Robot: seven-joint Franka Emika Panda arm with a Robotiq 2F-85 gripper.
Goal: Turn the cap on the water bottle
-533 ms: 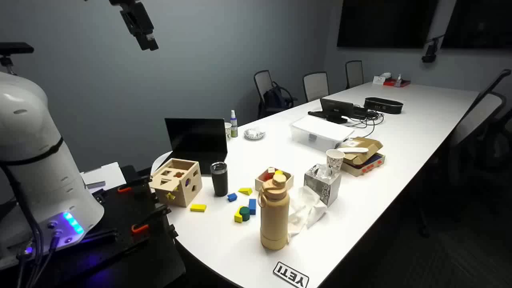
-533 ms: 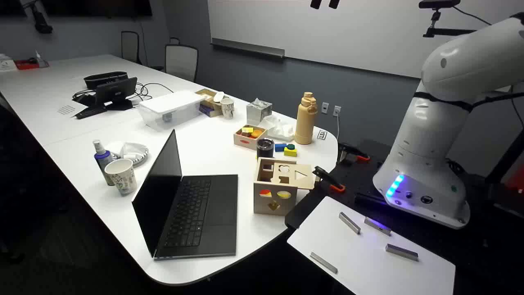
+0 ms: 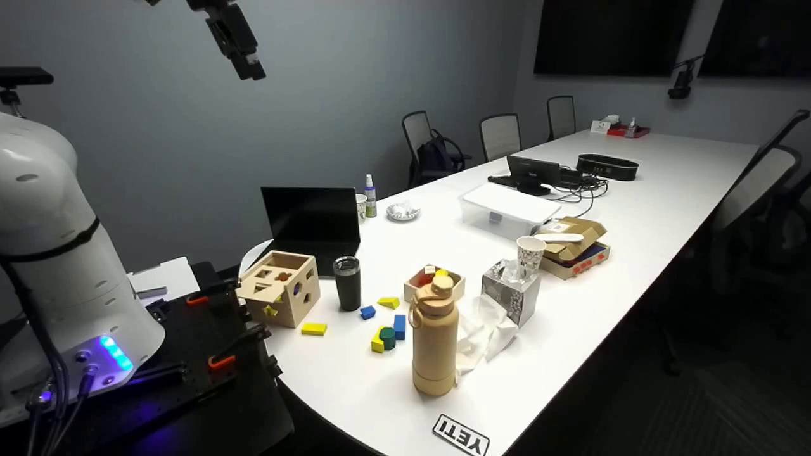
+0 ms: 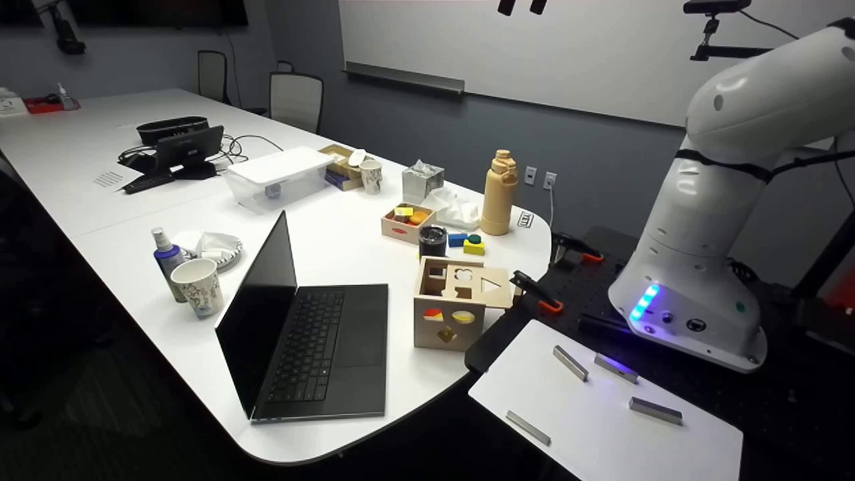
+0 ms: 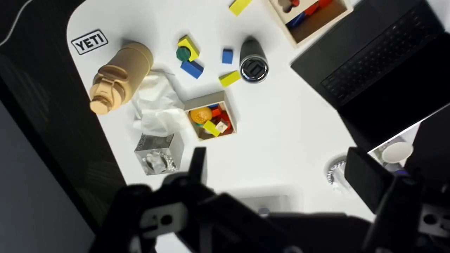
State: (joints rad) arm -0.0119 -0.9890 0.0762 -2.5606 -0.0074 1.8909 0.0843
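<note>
The tall tan water bottle stands upright near the table's rounded end; it also shows in an exterior view and, from above, in the wrist view. Its tan cap sits on top; the cap also shows in an exterior view and at the left of the wrist view. My gripper is open and empty, high above the table, with its fingers wide apart. Its fingertips show at the top edge of an exterior view. The gripper is well apart from the bottle.
Crumpled tissue and a tissue box lie beside the bottle. Near it are a block tray, loose blocks, a black tumbler, a wooden shape box and an open laptop. A plastic bin stands farther off.
My gripper has moved slightly, to the right in an exterior view and to the left in the opposite one. The bottle and other objects have not moved.
</note>
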